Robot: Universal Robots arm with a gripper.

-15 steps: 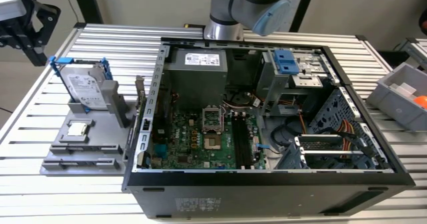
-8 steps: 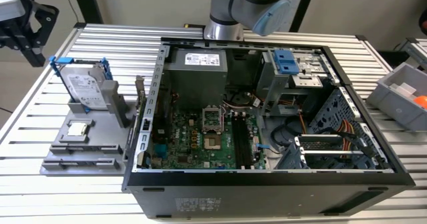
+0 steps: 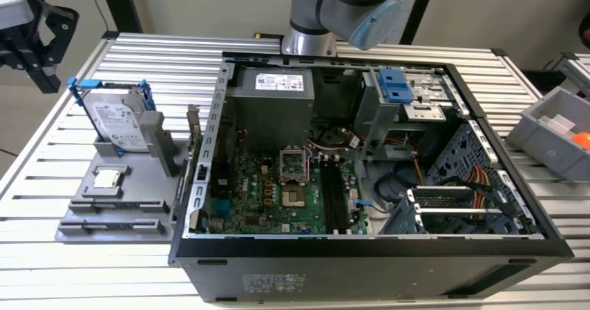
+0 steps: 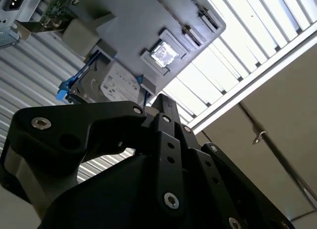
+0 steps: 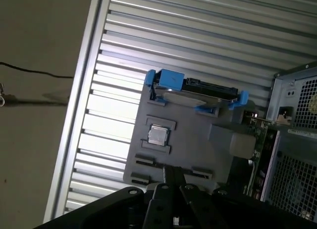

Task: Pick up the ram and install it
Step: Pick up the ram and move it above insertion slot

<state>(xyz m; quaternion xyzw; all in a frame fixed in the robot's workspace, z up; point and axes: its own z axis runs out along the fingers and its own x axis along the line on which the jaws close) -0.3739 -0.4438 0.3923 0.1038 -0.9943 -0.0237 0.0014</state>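
Note:
My gripper (image 3: 44, 82) hangs at the exterior view's far left, above the left edge of the slatted table and apart from the grey fixture (image 3: 138, 199). In both wrist views its black fingers (image 4: 164, 104) (image 5: 171, 173) meet at the tips with nothing between them, pointing down toward the fixture's (image 5: 198, 140) slotted end. The ram is hidden from me. The motherboard's long black slots (image 3: 334, 192) lie inside the open computer case (image 3: 369, 255).
On the fixture stand a silver hard drive in a blue frame (image 3: 120, 120) (image 5: 195, 93) and a small square silver chip (image 3: 109, 179) (image 5: 157, 135). A green card (image 3: 195, 130) stands beside the case wall. A grey bin (image 3: 553, 134) sits at the exterior view's right.

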